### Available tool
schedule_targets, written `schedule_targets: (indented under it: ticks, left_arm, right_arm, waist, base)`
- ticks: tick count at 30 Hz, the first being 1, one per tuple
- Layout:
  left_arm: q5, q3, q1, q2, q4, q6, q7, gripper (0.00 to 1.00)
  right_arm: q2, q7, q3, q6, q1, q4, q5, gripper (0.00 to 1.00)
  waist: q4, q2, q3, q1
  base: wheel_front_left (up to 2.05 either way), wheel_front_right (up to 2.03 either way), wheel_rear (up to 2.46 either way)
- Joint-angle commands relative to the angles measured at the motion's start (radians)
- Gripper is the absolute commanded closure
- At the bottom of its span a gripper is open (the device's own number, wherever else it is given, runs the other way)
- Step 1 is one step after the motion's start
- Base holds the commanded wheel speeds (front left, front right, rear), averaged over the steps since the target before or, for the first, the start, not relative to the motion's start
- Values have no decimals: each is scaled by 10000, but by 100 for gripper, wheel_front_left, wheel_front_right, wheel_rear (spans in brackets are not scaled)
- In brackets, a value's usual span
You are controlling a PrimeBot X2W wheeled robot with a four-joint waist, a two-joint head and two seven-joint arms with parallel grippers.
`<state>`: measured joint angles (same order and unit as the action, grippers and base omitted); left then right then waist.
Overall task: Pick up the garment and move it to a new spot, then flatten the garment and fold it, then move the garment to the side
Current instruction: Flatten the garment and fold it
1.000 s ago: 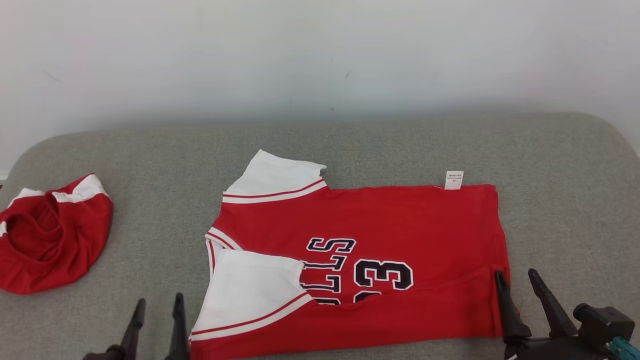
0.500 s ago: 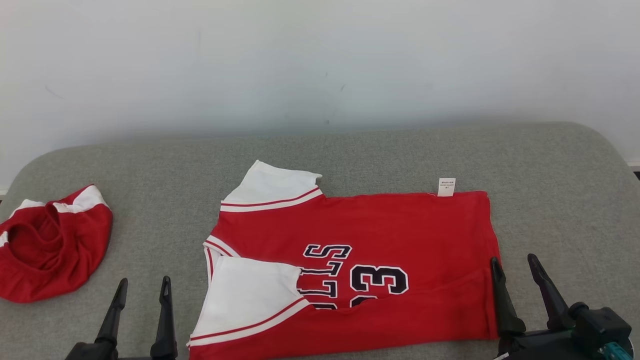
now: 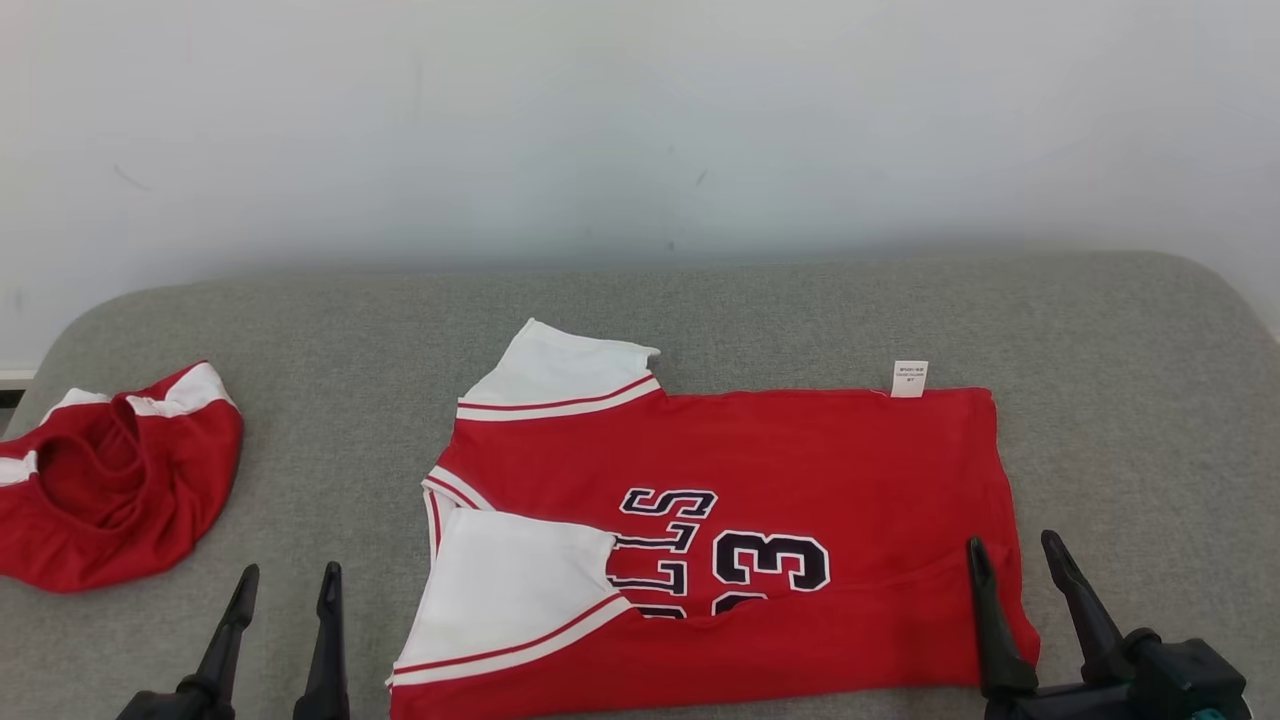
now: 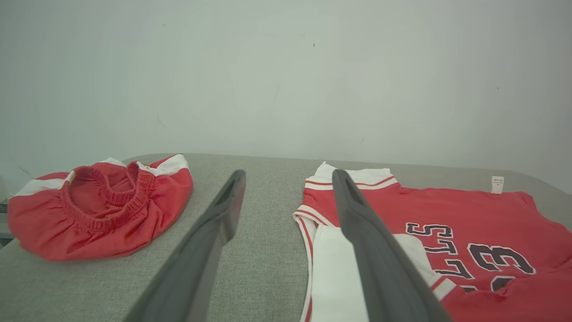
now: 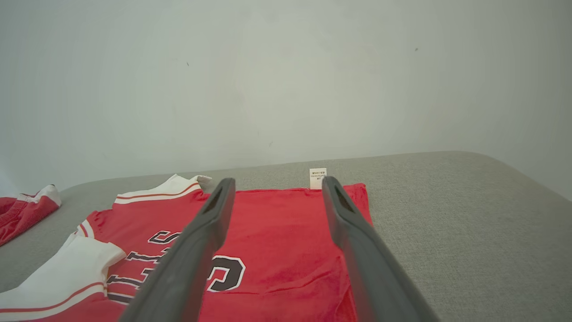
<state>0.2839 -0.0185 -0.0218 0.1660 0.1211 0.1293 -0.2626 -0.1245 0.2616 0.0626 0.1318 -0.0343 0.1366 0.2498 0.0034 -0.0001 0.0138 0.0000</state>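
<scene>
Head view: the red jersey [image 3: 800,450] lies flat in the middle of the grey cushion [image 3: 1130,400], its near edge folded over, with crumpled red shorts [image 3: 120,490] well to its left. The left gripper [image 3: 289,570] stands released just left of the near white sleeve [image 3: 500,570]. The right gripper [image 3: 1011,541] is released at the jersey's right hem. Left wrist view: fingers spread, empty. Right wrist view: fingers apart and empty, the white label [image 5: 317,178] beyond them.

1. A plain pale wall [image 3: 640,120] spans the upper half of the head view, evenly and softly lit.
2. A few small dark specks [image 3: 703,177] mark it near the upper centre.
3. Below lies a grey woven-fabric surface [image 3: 800,300], its far corners rounded at left and right.
4. A faint shadow [image 3: 640,252] dims the wall just above the surface's far edge.
</scene>
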Motion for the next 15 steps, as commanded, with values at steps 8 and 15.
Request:
schedule_targets:
  ticks: [8, 15]
  left_arm:
    - [273, 150, -245, 103, -21, 4, -31, 0]
    - [221, 215, -365, 47, 21, 5, -31, 0]
  right_arm:
    - [140, 40, -112, -25, -141, 39, -16, 0]
    - [170, 42, -132, -25, -146, 123, 6, 0]
  waist:
    - [89, 1, -18, 0]
    - [62, 1, -24, 0]
  base:
    - [0, 0, 0]
    - [0, 0, 0]
